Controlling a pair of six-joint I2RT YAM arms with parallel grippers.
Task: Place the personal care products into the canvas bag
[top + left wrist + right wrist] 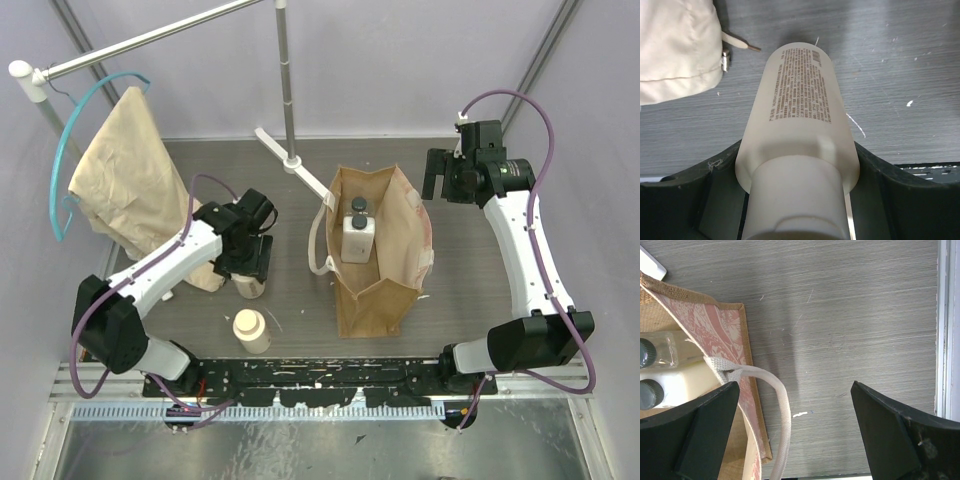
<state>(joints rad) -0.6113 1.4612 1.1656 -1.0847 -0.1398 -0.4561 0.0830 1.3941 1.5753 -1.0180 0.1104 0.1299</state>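
At nine o'clock from the canvas bag (385, 292), your left gripper (251, 276) clamps a cream bottle (800, 107); the right gripper (795, 390) hangs open, empty. The smooth round plastic may slip when you lift.

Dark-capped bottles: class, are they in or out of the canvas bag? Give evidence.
In. The top view shows both dark-capped bottles inside the canvas bag, within its mouth, between its walls.

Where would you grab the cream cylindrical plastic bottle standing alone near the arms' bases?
Grip the cream cylindrical plastic bottle across its wide round body, coming straight down from above. It seems to stand upright, cap uppermost, with open space to its left and right, so the curved sides are easiest to pinch.
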